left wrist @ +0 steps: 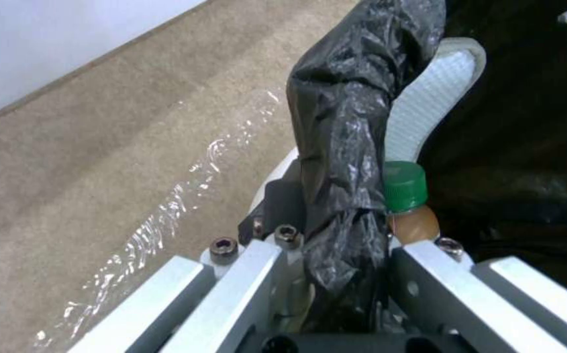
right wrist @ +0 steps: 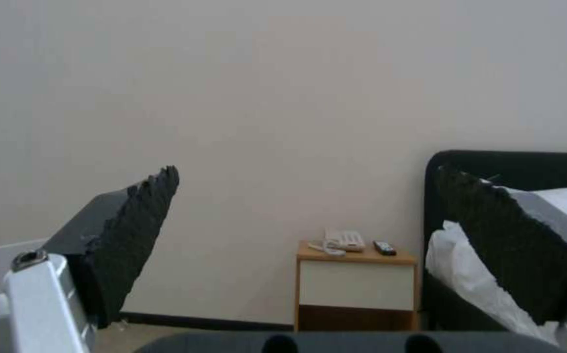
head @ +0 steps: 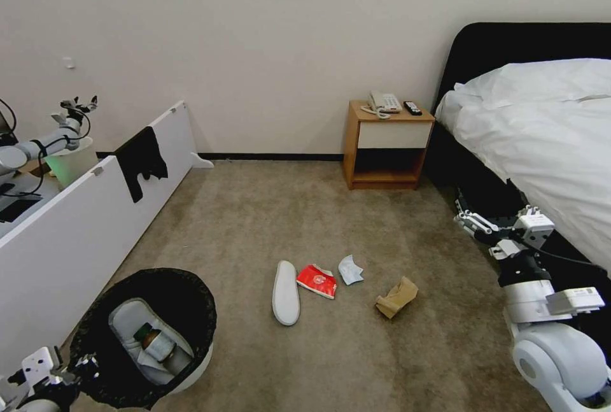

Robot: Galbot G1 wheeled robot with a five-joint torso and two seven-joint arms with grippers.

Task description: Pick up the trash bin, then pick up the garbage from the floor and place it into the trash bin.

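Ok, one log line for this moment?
left hand: shut on trash bin rim | right hand: open, raised | floor: slipper, red packet, mask, paper bag

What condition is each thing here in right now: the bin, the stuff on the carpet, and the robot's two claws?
Round white plastic trash bin with black bag: held up, partly filled.
White slipper: flat on carpet.
Red packet: on carpet.
Pale-blue mask: on carpet.
Brown paper bag: crumpled on carpet.
Left end effector: shut on bin rim.
Right end effector: open, empty.
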